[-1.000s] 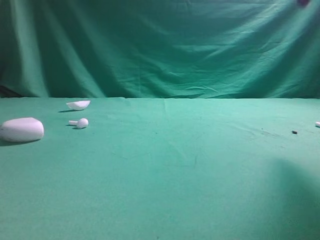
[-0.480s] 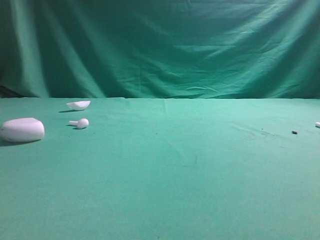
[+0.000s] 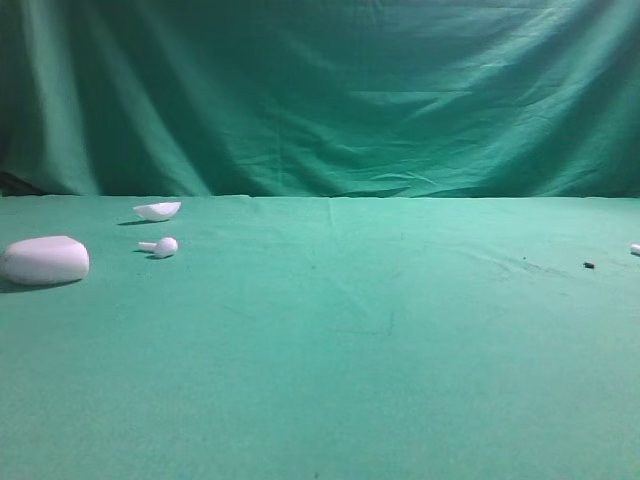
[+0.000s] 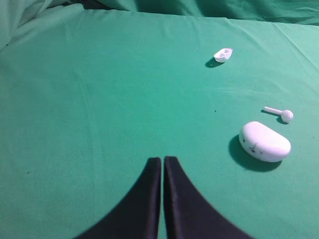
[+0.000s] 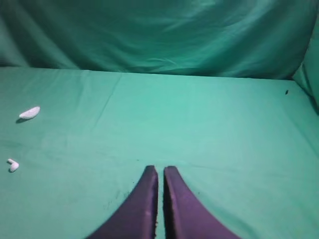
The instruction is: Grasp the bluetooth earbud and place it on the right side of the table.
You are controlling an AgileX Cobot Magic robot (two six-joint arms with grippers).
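Green-clothed worktop (image 3: 330,380) against a draped green backdrop (image 3: 320,90). Near the left edge, a tiny glossy white bluetooth earbud (image 3: 160,246) lying on its side, stem pointing left, free of any grip. Just in front and further left, a large white oval case (image 3: 44,260); just behind, a shallow white lid (image 3: 157,210). At the far right edge, a sliver of a second white piece (image 3: 635,249), too cropped to identify. Left gripper (image 4: 163,162) hovering above bare cloth, jaws pressed together on nothing, case and earbud off to its right. Right gripper (image 5: 160,172) likewise closed and empty over the cloth. Likely very light, hard and slippery; best pinched across the rounded head, gently
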